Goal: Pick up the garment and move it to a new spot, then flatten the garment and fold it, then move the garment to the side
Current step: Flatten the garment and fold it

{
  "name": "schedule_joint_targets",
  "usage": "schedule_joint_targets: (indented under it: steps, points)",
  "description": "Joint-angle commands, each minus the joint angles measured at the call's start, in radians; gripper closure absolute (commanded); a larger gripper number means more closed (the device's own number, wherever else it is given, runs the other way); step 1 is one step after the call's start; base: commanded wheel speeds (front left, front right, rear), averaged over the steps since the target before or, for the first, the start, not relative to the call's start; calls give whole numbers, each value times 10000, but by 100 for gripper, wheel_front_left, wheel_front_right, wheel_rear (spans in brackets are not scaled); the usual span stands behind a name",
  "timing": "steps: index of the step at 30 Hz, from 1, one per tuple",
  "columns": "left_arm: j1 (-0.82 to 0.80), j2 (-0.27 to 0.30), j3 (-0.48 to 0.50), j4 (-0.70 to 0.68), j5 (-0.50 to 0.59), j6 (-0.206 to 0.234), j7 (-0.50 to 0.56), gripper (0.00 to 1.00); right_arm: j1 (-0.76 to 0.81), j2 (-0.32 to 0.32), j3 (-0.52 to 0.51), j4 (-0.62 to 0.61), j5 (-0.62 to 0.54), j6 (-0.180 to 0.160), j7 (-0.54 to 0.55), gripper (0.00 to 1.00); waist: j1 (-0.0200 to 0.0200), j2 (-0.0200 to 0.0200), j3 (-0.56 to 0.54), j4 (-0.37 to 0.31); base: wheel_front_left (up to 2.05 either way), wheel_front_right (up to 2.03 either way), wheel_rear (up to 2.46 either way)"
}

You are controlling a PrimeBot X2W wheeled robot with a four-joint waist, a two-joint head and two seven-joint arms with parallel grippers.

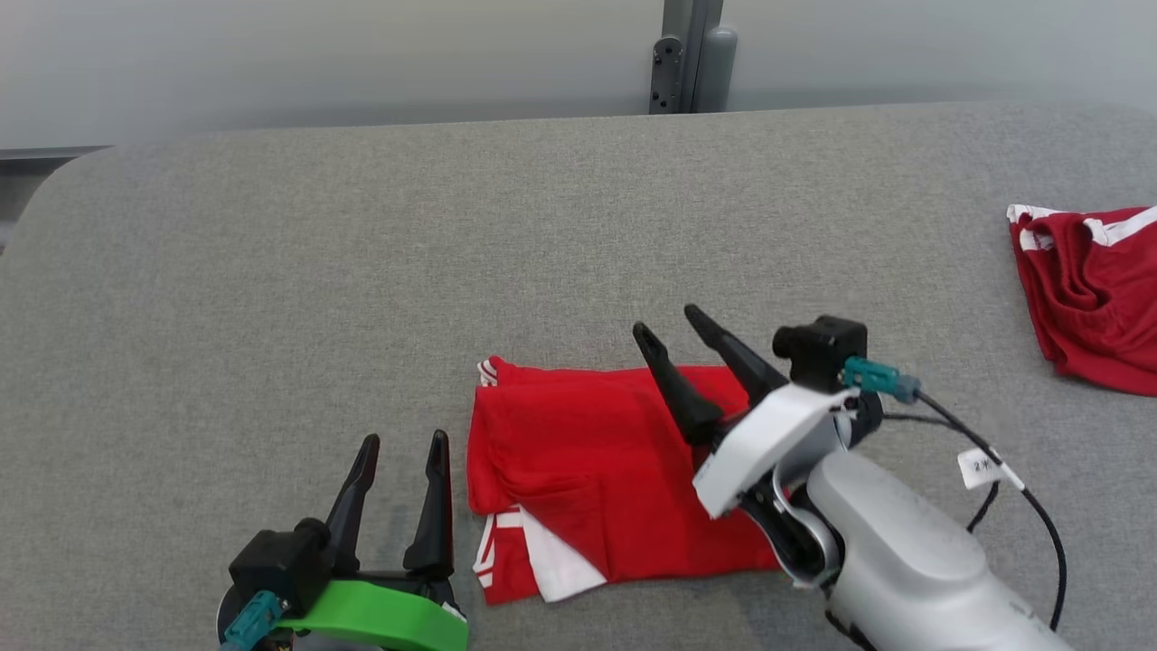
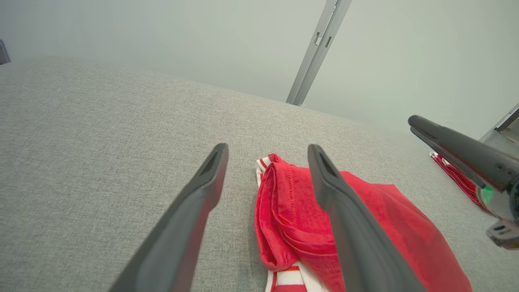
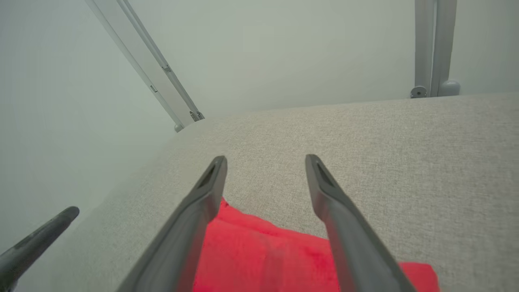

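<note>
Left gripper [image 1: 405, 438]: nearest the robot, fingers spread wide and empty, standing just beside the left edge of the garment [image 1: 587, 452]; no contact is evident. Right gripper [image 1: 668, 319]: jaws likewise apart with nothing between them, poised over the right half of the garment, fingertips reaching past its far edge. Whether its fingers touch the cloth cannot be determined. The garment, red with white trim, lies folded into a compact rectangle on the grey table [image 1: 271, 271], close to the near edge, with a white-striped layer protruding at its near left corner. Assessment: folding appears complete, and the outstanding step is the move to the side. Recommended practice: take hold at both ends of the stack, low enough to pinch every layer including the protruding one, then lift level and carry with both arms in step so the fold does not open. Dragging is inadvisable on this textured covering. Farther right lies a second red garment [image 1: 1094, 289], well apart; the set-down should keep clear of it. The post [image 1: 691, 54] beyond the far edge presents no concern.
</note>
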State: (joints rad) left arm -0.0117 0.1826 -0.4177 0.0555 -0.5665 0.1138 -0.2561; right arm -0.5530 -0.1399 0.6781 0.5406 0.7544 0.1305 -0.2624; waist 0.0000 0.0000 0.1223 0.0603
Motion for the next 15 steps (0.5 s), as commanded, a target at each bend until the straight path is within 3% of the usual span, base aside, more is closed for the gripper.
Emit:
schedule_joint_targets:
  steps: [1,4,15]
  points:
    - [-41,85,31,-42,50,46,-15,0,406,-108,14,-143,-233,4,-24,71,0,0,-1,26,0,0,0]
    - [-66,101,27,-59,38,62,-14,0,1048,-276,124,-344,-645,4,-25,100,0,0,-1,121,0,0,0]
    - [-210,65,35,15,-22,33,-27,0,2181,-144,736,116,-1466,4,133,100,0,0,147,837,0,0,0]
